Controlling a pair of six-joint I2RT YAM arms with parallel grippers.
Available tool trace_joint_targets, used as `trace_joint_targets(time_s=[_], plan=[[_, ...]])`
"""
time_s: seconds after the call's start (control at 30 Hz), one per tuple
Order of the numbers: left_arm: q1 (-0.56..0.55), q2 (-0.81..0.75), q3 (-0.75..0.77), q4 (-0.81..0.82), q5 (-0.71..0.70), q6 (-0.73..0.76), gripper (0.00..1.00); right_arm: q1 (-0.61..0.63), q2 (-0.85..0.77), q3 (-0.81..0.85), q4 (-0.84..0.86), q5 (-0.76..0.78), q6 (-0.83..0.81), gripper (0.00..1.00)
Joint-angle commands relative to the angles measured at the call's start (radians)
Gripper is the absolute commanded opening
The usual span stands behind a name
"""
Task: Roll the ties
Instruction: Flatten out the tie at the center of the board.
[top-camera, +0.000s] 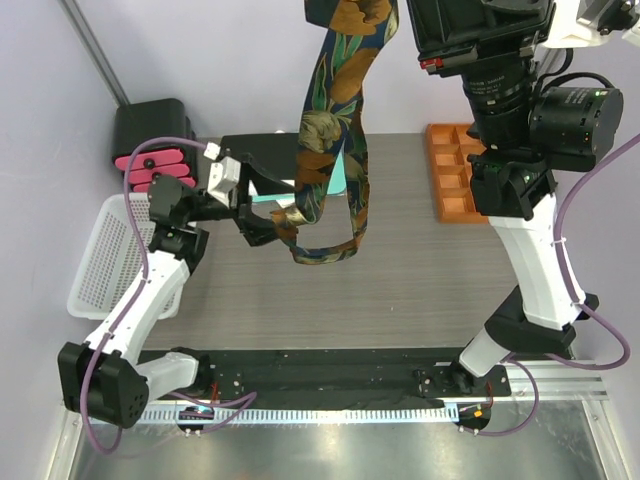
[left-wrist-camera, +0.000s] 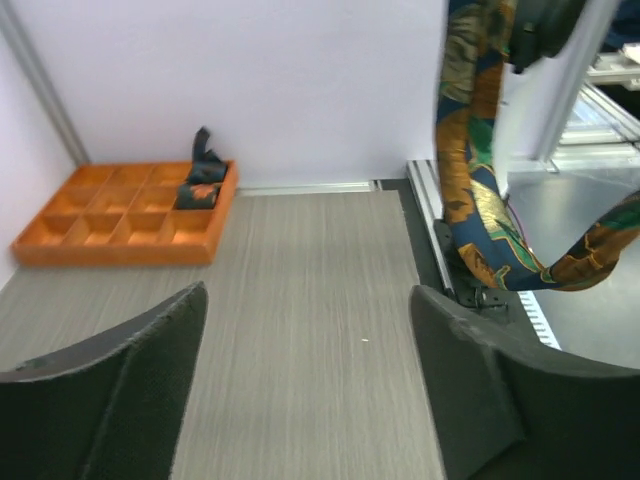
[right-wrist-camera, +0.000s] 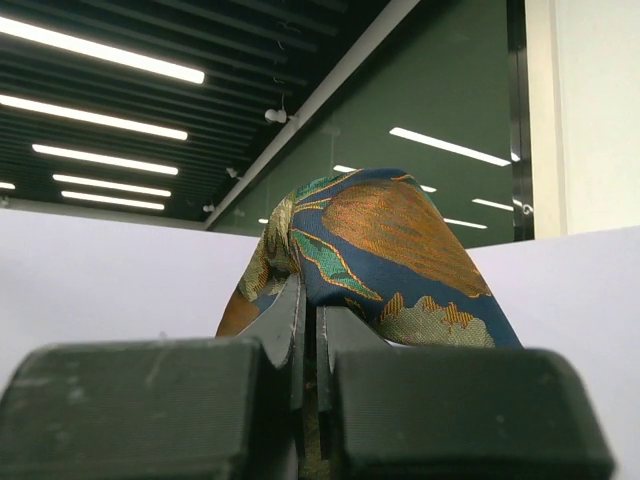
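1. The right hand (right-wrist-camera: 308, 322) is raised well above the desk (top-camera: 430, 290), and its two fingers are pressed together on a fold of the tie (right-wrist-camera: 370, 240).
2. In the right wrist view the fabric bulges up over the fingertips, dark blue with orange-gold and green patterning.
3. In the top view the tie (top-camera: 325, 130) hangs down from the upper edge of the picture as a long strip. Its lower part curves round into an open loop over the middle of the desk.
4. That loop does not touch the desk surface.
5. The left hand (top-camera: 262, 212) is held well above the left half of the desk with its fingers (left-wrist-camera: 110, 400) spread wide apart, and nothing lies between them.
6. In the left wrist view the tie (left-wrist-camera: 462, 150) hangs just to the right of the right-side finger, outside the gap. Whether it brushes that finger cannot be told.
7. An orange tray (top-camera: 445, 215) with square compartments lies at the far right of the desk.
8. In the left wrist view, a dark bundle of patterned fabric (left-wrist-camera: 200, 180) sits at the far right end of the orange tray (left-wrist-camera: 110, 250). It looks like a second tie.
9. A white basket (top-camera: 100, 260) stands at the desk's left edge, beside the left arm.
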Motion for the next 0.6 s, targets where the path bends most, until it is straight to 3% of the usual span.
trace_joint_targets(time_s=[0.0, 0.3, 0.57], plan=[[-0.054, -0.038, 0.024, 0.105, 0.078, -0.020, 0.77, 0.006, 0.036, 0.068, 0.073, 0.014, 0.080, 0.01], [-0.226, -0.104, 0.035, 0.084, 0.101, 0.149, 0.72, 0.006, 0.082, 0.150, 0.093, 0.048, 0.129, 0.01], [-0.304, -0.090, 0.018, 0.074, 0.135, 0.216, 0.70, 0.006, 0.109, 0.197, 0.096, 0.068, 0.135, 0.01]])
